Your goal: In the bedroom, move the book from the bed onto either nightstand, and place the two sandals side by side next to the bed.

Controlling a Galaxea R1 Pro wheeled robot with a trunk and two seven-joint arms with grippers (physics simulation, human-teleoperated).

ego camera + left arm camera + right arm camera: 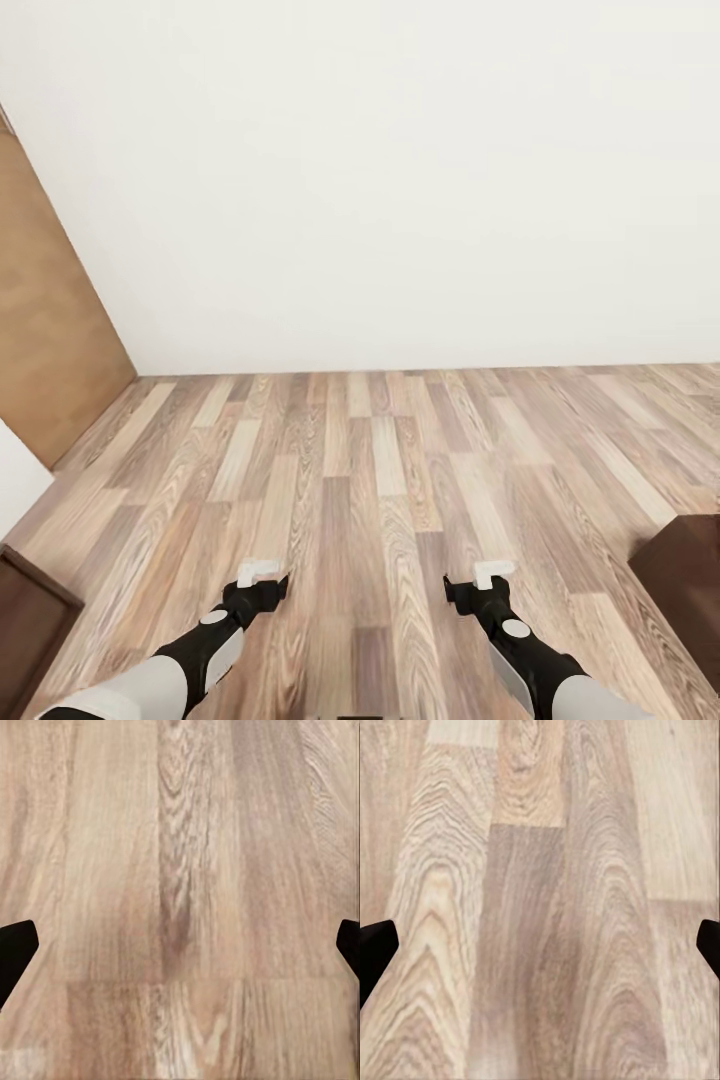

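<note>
Nearest in the head view, both arms reach forward low over the wood-plank floor (380,470). The left tool (262,580) hangs at the near left and the right tool (478,582) at the near right, well apart from each other, each pointing down at bare planks. In each wrist view the two dark fingertips (15,945) sit at opposite edges of the picture with only floor between them, so both tools are spread wide and hold nothing; the same shows for the right fingertips (375,945).

At the near left edge stands a corner of dark-brown wooden furniture (30,620); which piece it is cannot be told. At the right edge, a little farther off, stands another dark-brown wooden block (690,580), also cut off by the frame.

Farther on, the floor runs to a plain white wall (400,180). At the far left a light-brown wood panel (50,340) meets that wall in the bedroom corner.
</note>
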